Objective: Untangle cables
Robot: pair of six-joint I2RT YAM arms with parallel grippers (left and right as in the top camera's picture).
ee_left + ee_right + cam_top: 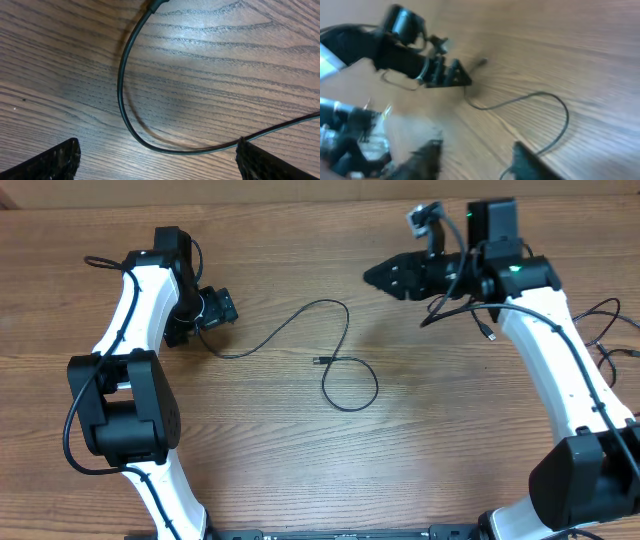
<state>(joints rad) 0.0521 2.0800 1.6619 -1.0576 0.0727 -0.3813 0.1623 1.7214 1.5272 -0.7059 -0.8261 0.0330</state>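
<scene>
One thin black cable (300, 315) lies loose on the wood. It runs from beside my left gripper (222, 308) over an arch to a single loop (350, 385), with its small plug (318, 360) by the loop. In the left wrist view this cable (121, 85) curves across the table in front of my left gripper (157, 165), which is open, and brushes the tip of the right finger (270, 162). My right gripper (375, 277) hovers at the upper right, pointing left. The blurred right wrist view shows my right gripper (477, 162) open and empty, above the cable (565, 120).
A second thin cord (470, 308) with a plug end (489, 335) lies under my right arm. More black cords (610, 355) bunch at the right edge. The left arm (410, 55) shows in the right wrist view.
</scene>
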